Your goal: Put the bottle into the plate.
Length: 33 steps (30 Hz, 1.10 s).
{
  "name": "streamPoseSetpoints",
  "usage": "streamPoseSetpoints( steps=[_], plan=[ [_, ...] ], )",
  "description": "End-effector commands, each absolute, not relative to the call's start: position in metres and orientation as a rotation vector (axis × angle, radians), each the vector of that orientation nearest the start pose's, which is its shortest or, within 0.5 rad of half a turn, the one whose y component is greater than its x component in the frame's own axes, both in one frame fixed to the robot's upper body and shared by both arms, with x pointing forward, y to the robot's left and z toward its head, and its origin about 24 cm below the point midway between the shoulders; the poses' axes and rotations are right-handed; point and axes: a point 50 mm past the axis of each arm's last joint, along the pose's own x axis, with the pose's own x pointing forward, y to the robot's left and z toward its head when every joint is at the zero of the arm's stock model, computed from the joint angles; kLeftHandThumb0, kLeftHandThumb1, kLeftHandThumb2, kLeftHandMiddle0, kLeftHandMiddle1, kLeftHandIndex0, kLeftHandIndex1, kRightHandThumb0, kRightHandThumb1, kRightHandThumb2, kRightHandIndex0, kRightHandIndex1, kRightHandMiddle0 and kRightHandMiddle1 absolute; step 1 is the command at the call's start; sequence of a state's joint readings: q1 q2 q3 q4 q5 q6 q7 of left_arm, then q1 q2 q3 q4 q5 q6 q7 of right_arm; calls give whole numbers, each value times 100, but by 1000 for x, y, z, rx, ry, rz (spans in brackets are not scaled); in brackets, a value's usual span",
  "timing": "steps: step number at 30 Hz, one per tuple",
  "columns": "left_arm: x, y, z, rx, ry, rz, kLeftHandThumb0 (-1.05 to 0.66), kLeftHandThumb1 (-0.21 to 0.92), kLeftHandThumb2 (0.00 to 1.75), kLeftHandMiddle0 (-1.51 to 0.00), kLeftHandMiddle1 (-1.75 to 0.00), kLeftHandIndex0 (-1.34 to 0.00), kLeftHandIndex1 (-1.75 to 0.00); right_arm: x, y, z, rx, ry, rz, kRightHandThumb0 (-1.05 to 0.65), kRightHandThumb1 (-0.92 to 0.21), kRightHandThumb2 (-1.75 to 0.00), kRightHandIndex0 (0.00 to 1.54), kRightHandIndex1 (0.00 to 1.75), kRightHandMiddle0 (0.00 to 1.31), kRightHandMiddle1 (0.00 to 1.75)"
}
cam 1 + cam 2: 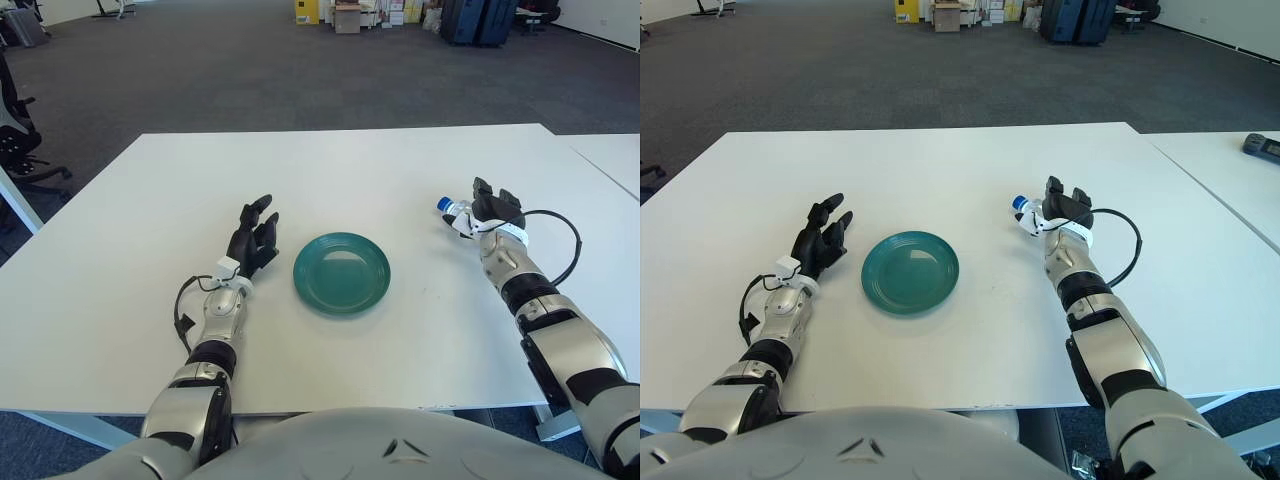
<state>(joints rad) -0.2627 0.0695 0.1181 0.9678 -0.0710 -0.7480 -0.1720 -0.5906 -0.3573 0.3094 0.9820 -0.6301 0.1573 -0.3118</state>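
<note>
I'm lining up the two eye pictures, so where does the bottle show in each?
Left eye view: the bottle shows right of centre, at the right hand, its blue cap pointing left.
Right eye view: the bottle sits nearer the middle, at the same hand.
Shared landmark: the green plate, to the bottle's left in both.
</note>
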Motion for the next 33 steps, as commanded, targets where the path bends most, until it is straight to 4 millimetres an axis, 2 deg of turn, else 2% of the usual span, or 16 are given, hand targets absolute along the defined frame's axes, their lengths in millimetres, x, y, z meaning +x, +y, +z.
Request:
streamPoseSetpoints(
  steps=[1, 5, 6, 8, 12, 13, 15, 16, 18, 19, 21, 22, 23, 24, 27, 33],
  plan=[
    [258, 171, -35, -10, -33, -67, -72, 92, 79, -49, -2, -1, -80, 334, -215, 1, -1229, 350, -78, -105, -92, -62, 4, 2, 0, 0],
    [258, 172, -34, -7, -33, -67, -73, 92, 80, -49, -2, -1, -81, 333, -214, -1, -1203, 341, -86, -105, -92, -58, 15, 7, 5, 3],
    [258, 172, -34, -7, -33, -67, -74, 92, 80, -49, -1, -1, -81, 333, -214, -1, -1200, 338, -88, -105, -92, -54, 20, 11, 3, 19],
    [258, 172, -34, -6, -32, -67, -74, 92, 81, -49, -1, -1, -81, 332, -214, -1, -1208, 330, -89, -102, -92, -47, 26, 16, 2, 38],
    [258, 172, -34, -6, -31, -66, -75, 92, 81, -48, -1, -1, -82, 332, -214, -2, -1225, 324, -83, -85, -92, -23, 29, 60, 0, 80],
    [258, 172, -34, -7, -31, -65, -75, 92, 81, -48, -1, -1, -82, 333, -214, -2, -1229, 326, -82, -75, -89, -18, 35, 85, 1, 102],
    [258, 172, -34, -10, -31, -63, -75, 92, 81, -48, -1, -1, -82, 333, -215, -2, -1238, 330, -81, -65, -86, -16, 41, 117, 3, 126],
    [258, 172, -34, -11, -31, -62, -75, 92, 81, -49, -1, -1, -82, 334, -215, -2, -1241, 332, -81, -60, -80, -22, 43, 131, 6, 138],
    [258, 172, -34, -14, -33, -60, -76, 92, 82, -49, -1, -1, -83, 335, -215, -1, -1260, 335, -79, -53, -68, -41, 44, 147, 10, 150],
    [258, 172, -34, -15, -33, -59, -76, 92, 82, -49, -1, -1, -83, 335, -215, -1, -1269, 335, -79, -50, -62, -52, 45, 153, 12, 155],
    [258, 172, -34, -17, -34, -57, -76, 92, 82, -49, -1, -2, -83, 335, -215, 0, -1285, 333, -80, -47, -55, -61, 44, 159, 14, 161],
    [258, 172, -34, -18, -34, -55, -76, 92, 83, -50, -1, -2, -83, 336, -215, 0, -1293, 332, -81, -29, -55, -66, 47, 157, 16, 164],
    [258, 172, -33, -19, -34, -53, -76, 92, 83, -50, -1, -2, -83, 336, -215, 0, -1304, 328, -83, -4, -55, -72, 52, 154, 19, 168],
    [258, 172, -33, -20, -34, -52, -76, 92, 84, -50, -2, -2, -83, 336, -215, 0, -1312, 326, -84, -3, -46, -89, 59, 147, 32, 170],
    [259, 172, -33, -25, -34, -48, -76, 92, 85, -51, -2, -2, -84, 337, -216, 1, -1313, 330, -101, -1, -30, -117, 71, 137, 52, 173],
    [260, 172, -32, -27, -38, -49, -78, 92, 87, -51, -2, -3, -84, 339, -216, 2, -1286, 351, -131, 0, -17, -135, 81, 134, 62, 174]
  ],
)
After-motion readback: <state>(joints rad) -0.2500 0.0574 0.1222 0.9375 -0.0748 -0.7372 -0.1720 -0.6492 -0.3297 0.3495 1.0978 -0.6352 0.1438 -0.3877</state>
